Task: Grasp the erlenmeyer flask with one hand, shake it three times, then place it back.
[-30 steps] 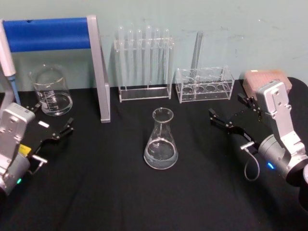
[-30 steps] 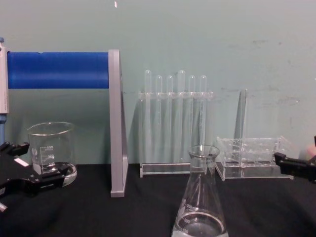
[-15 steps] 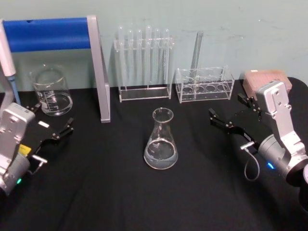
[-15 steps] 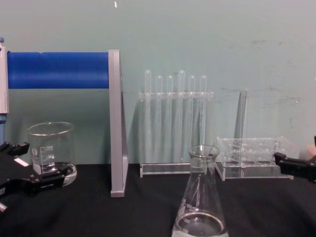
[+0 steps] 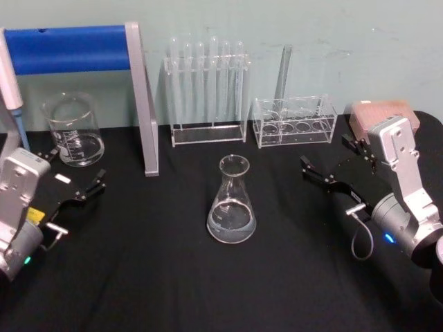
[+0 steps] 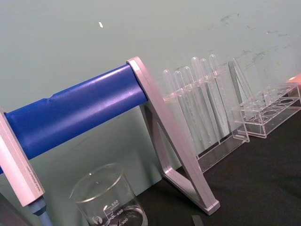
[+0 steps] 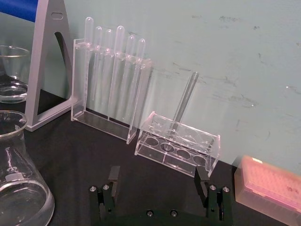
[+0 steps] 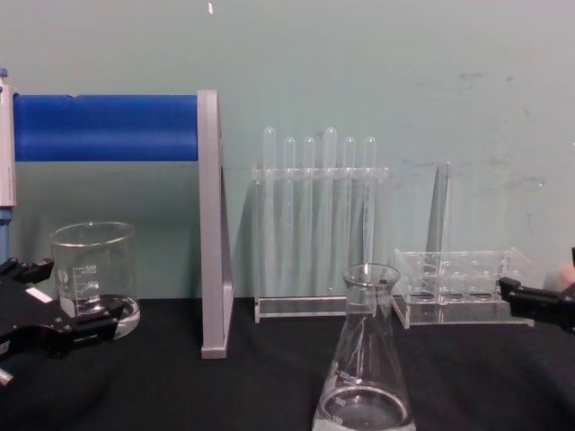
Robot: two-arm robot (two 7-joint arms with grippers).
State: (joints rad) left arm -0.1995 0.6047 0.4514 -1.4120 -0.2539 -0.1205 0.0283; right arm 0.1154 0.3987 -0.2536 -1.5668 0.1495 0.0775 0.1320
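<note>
Head view: one erlenmeyer flask (image 5: 231, 202) stands upright mid-table on the black cloth (image 5: 173, 277), apart from both grippers. Left gripper (image 5: 75, 173) sits at the near left with jaws open and empty; right gripper (image 5: 329, 160) at the right, jaws spread, empty. Far back: one beaker (image 5: 73, 129), six test tubes (image 5: 205, 76) in a rack, one tube (image 5: 282, 75) in a second rack.
</note>
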